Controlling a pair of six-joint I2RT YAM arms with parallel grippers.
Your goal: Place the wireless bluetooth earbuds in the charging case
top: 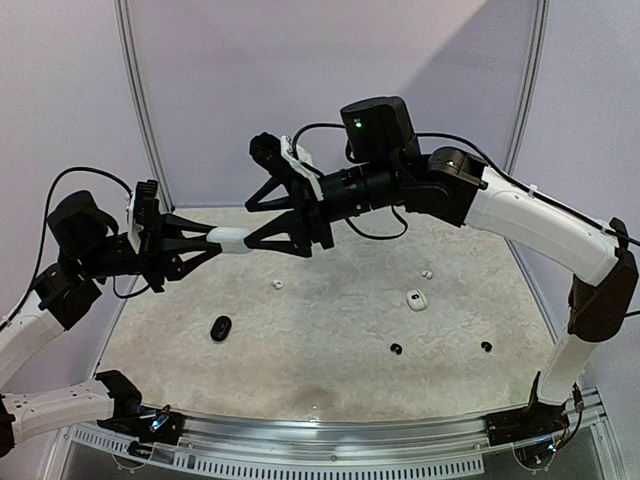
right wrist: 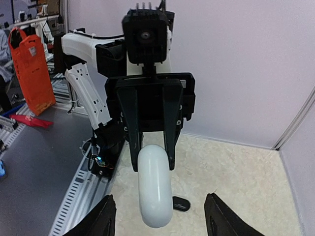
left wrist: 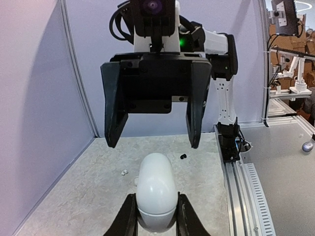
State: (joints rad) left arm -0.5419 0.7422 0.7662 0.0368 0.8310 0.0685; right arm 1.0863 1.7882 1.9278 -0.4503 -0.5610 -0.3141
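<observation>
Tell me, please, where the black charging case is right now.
In the top view, the black charging case lies on the table's left half, with a white earbud its nearest neighbour.

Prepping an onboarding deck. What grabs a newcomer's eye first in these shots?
The white charging case is held in mid-air over the table's left rear, clamped in the left end effector. The right end effector faces it head-on, jaws open. Below on the table lie a black charging case at front left and a black earbud right of centre.

Closed white charging case (top: 232, 238) aloft; tiny earbuds (top: 396, 348) scattered loose below.
</observation>
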